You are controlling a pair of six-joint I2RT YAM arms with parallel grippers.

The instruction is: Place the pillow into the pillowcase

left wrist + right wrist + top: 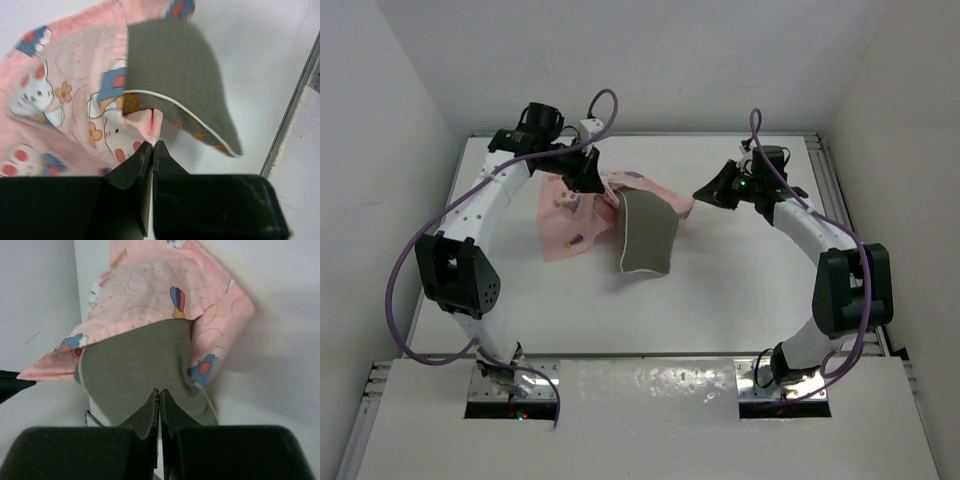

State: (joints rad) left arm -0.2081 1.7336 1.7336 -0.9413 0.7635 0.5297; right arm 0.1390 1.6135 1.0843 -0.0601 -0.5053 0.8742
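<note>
The olive-grey pillow (645, 238) sits mid-table with its far end tucked into the pink rabbit-print pillowcase (568, 225). My left gripper (592, 185) is above the case's far edge. In the left wrist view it (152, 144) is shut on a fold of the pillowcase (55, 95), beside the pillow's (175, 65) white-piped edge. My right gripper (702, 192) is just right of the case's right corner. In the right wrist view it (160, 391) is shut with nothing visible between the jaws, its tips in front of the pillow (135, 370), which sticks out of the pillowcase (150, 290).
The white table (720, 290) is boxed in by white walls at the left, back and right. A metal rail (828, 180) runs along the table's right edge, and one along its front edge shows in the left wrist view (295, 115). Purple cables loop beside both arms.
</note>
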